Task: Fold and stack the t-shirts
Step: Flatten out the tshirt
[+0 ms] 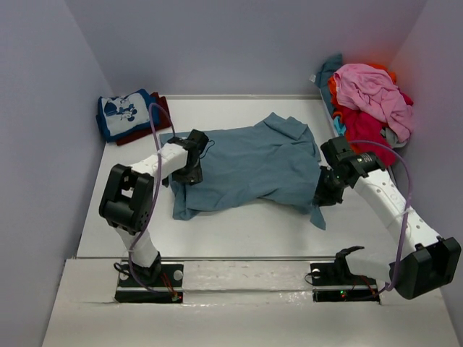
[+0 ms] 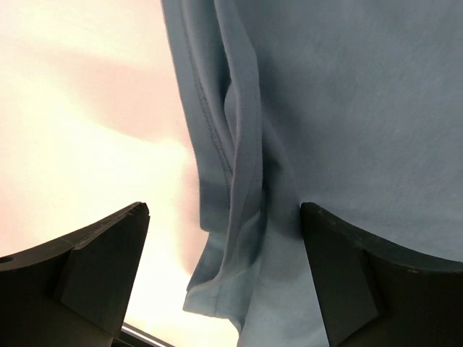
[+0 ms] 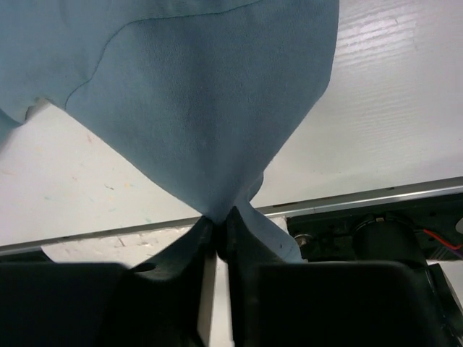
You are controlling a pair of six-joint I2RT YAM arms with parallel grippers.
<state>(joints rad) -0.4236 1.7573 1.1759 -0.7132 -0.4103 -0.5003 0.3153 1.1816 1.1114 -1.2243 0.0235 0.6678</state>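
A plain slate-blue t-shirt [image 1: 253, 163] lies rumpled across the middle of the table. My left gripper [image 1: 187, 177] hovers over its left edge, open; in the left wrist view a folded seam of the shirt [image 2: 239, 181] lies between the wide-apart fingers [image 2: 101, 267]. My right gripper [image 1: 323, 196] is shut on the shirt's right edge, and the cloth [image 3: 202, 94] fans up from the pinched fingertips [image 3: 217, 220]. A folded blue tee with white cartoon print [image 1: 123, 112] rests on a dark red one [image 1: 163, 108] at the back left.
At the back right corner sits a loose pile of tees: pink [image 1: 372, 90] on top, red [image 1: 362, 123], orange [image 1: 333, 90] and teal [image 1: 331, 69]. Grey walls close in left, right and back. A metal strip [image 3: 362, 199] marks the table's near edge.
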